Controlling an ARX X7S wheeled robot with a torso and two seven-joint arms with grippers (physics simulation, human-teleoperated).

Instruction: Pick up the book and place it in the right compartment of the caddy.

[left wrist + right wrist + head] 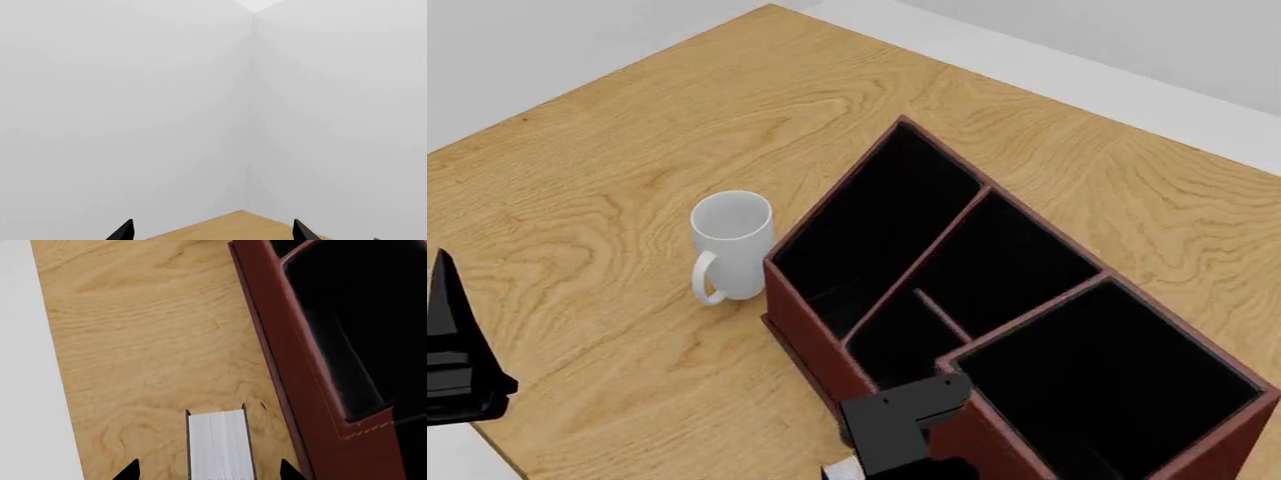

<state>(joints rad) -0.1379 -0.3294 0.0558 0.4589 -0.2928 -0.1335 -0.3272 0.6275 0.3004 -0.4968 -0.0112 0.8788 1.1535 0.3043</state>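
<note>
The book (220,445) stands on the wooden table with its white page edges up, black covers on either side. It lies between the spread fingertips of my right gripper (208,471), with a gap on each side, so the gripper is open. The reddish-brown caddy (293,365) stands just beside the book. In the head view the caddy (814,330) fills the middle and right, its right compartment (1108,385) squarish, black-lined and holding nothing. My right arm (897,425) hangs by the caddy's near wall. My left gripper (213,231) is open, held above the table facing the white walls.
A white mug (731,245) stands upright left of the caddy, its handle towards the near left. The table's near-left edge (507,445) runs by my left gripper (454,350). The caddy's long narrow section (874,225) and small middle sections (1008,260) hold nothing.
</note>
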